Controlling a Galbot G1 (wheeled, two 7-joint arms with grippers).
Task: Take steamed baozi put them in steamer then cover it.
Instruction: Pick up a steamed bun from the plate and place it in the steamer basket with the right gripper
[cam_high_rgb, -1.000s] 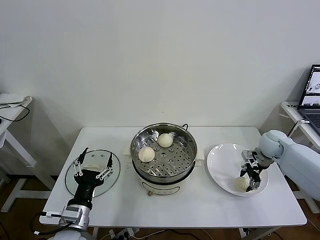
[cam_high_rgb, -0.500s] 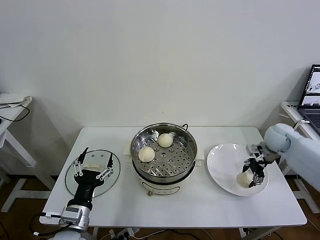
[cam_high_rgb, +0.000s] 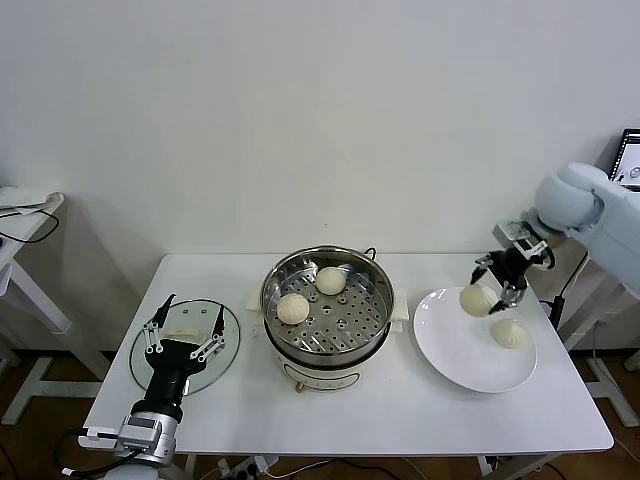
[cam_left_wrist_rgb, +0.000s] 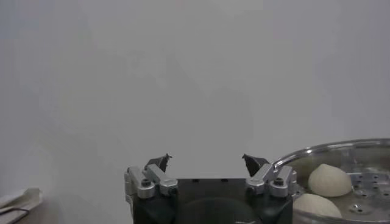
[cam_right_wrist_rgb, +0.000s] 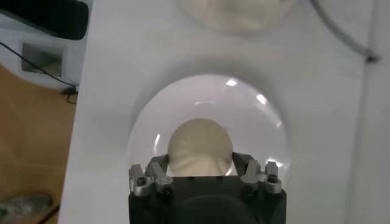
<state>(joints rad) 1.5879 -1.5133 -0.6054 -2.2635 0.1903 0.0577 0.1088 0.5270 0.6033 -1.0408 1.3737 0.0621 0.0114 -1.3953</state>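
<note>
My right gripper (cam_high_rgb: 482, 294) is shut on a cream-white baozi (cam_high_rgb: 476, 300) and holds it in the air above the white plate (cam_high_rgb: 450, 345). In the right wrist view the bun (cam_right_wrist_rgb: 200, 146) sits between the fingers of the gripper (cam_right_wrist_rgb: 200, 161). Another baozi (cam_high_rgb: 510, 332) lies on the plate. Two baozi (cam_high_rgb: 293, 308) (cam_high_rgb: 331, 280) lie on the perforated tray of the steel steamer (cam_high_rgb: 372, 300), uncovered at table centre. They also show in the left wrist view (cam_left_wrist_rgb: 329, 179). My left gripper (cam_high_rgb: 184, 332) is open and empty over the glass lid (cam_high_rgb: 225, 352).
The lid lies flat on the table's left part. The steamer stands between lid and plate, on a white base. A side table with a laptop (cam_high_rgb: 628, 165) is at the far right, another table (cam_high_rgb: 25, 215) at the far left.
My right gripper has lifted the baozi off the plate and carried it up and toward the steamer. A second baozi now shows on the plate. The left arm has not moved.
</note>
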